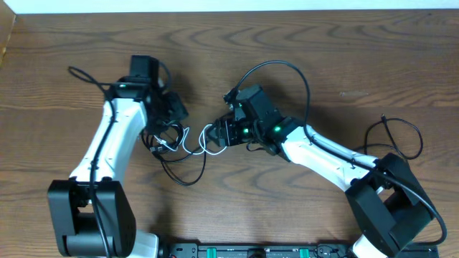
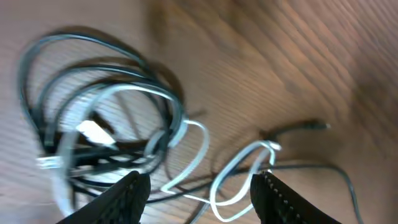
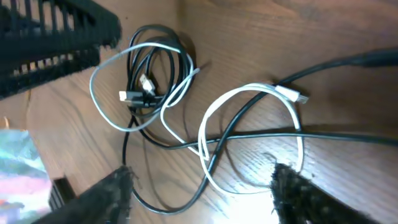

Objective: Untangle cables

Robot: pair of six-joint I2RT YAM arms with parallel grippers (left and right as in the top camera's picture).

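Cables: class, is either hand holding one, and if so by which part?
Nothing is held. The left hand and right hand are both open; the black cable and white cable lie tangled on the table, ungripped.

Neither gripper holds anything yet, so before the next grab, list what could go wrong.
The black cable runs through the loop of the white cable; pulling either one may cinch a knot.
Both wind together just ahead of the left gripper; closing there would likely pinch both.
The right gripper, open above the crossing, could do likewise.

Wood-grain table (image 1: 344,64), black rail (image 1: 251,251) with green marks at bottom edge
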